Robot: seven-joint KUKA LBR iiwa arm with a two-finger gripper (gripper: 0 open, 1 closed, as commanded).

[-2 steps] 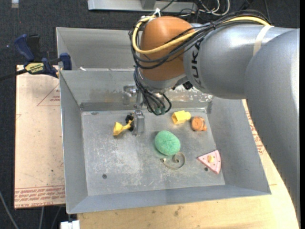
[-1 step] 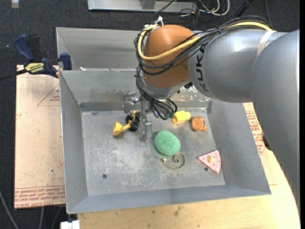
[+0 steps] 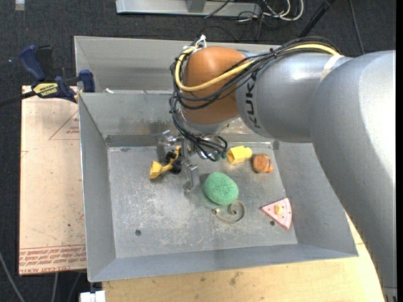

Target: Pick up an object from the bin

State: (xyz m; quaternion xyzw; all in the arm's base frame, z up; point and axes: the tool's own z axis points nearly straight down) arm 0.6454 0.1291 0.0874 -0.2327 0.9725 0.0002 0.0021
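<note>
Orange wrist cover (image 3: pixel 211 83) hides the top of the gripper (image 3: pixel 178 161); we cannot tell whether it is open or closed. It sits just left of the green rounded lump (image 3: pixel 220 188). The small yellow-and-black plastic toy (image 3: pixel 160 168) lies beside it, further left; we cannot make out contact.

The grey metal bin (image 3: pixel 145 222) had sloping walls and a flat, scuffed floor, and its loose things lay singly across the floor's middle and right. A yellow and black toy (image 3: pixel 158 167) lay left of centre, toward the far wall. A rounded green ball (image 3: pixel 220 188) sat about mid-floor. A small grey ring (image 3: pixel 232 211) lay just beside the ball, on its near right side. Farther back and to the right, a yellow block (image 3: pixel 239 154) and an orange-brown lump (image 3: pixel 261 163) lay just beside each other, close to the foot of the far wall. A pink and yellow wedge (image 3: pixel 278 212) lay flat at the near right, apart from the rest.
</note>
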